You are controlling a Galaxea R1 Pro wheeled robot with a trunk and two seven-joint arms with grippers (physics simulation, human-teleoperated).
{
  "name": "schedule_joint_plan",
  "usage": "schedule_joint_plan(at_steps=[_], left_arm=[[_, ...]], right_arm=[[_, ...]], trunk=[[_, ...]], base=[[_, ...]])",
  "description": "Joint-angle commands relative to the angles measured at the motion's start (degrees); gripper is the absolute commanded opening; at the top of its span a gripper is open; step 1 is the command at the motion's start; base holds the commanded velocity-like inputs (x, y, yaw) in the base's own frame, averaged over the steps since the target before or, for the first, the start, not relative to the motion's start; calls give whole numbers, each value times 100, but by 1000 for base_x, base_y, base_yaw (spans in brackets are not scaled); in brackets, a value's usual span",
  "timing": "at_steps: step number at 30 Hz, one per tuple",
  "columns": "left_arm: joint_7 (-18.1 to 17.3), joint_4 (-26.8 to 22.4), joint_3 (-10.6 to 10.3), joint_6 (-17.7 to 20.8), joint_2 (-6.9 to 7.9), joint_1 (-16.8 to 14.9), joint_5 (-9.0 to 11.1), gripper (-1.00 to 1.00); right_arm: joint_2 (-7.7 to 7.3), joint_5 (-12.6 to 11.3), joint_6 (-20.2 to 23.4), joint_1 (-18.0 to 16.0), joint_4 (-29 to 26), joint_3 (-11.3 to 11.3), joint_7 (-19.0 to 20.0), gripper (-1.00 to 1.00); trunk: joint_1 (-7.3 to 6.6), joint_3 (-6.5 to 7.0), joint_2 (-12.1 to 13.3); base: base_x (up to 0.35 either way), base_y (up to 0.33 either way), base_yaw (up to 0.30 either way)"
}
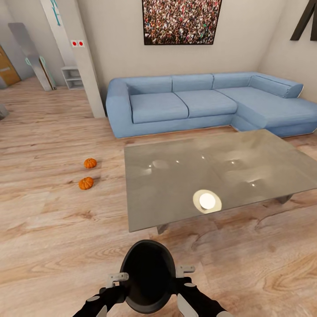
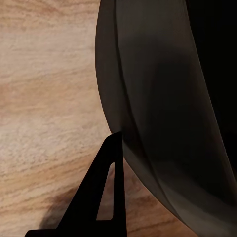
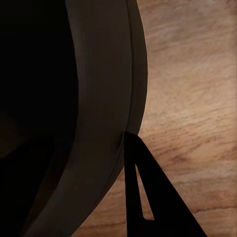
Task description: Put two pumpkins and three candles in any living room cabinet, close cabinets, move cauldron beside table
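Cauldron sits between my two grippers, just short of the glass table. My left gripper & right gripper each clamp its rim. Two pumpkins on wood floor, left of table, sofa behind.

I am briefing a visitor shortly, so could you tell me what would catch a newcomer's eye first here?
Probably the black cauldron in the foreground, gripped at its rim by the left claw and right claw. Beyond it, a grey glass table reflects a lamp, with a blue corner sofa behind. Two orange pumpkins lie on the wooden floor left of the table.
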Motion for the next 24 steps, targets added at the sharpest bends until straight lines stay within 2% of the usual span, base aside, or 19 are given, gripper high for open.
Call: schedule_joint_plan(at_steps=[1, 22, 24], left_arm=[[48, -2, -53, 17, 9, -5, 109, -100], [48, -2, -64, 17, 9, -5, 103, -100], [48, -2, -63, 17, 9, -5, 104, -100]], right_arm=[[-3, -6, -408, -4, -117, 130, 13, -100], [-4, -48, -407, -4, -117, 130, 14, -100], [-5, -50, -407, -4, -117, 130, 14, -100]], trunk=[[-1, -4, -2], [-1, -4, -2], [43, -40, -82]], base=[[0, 0, 0], [46, 0, 0], [1, 0, 0]])
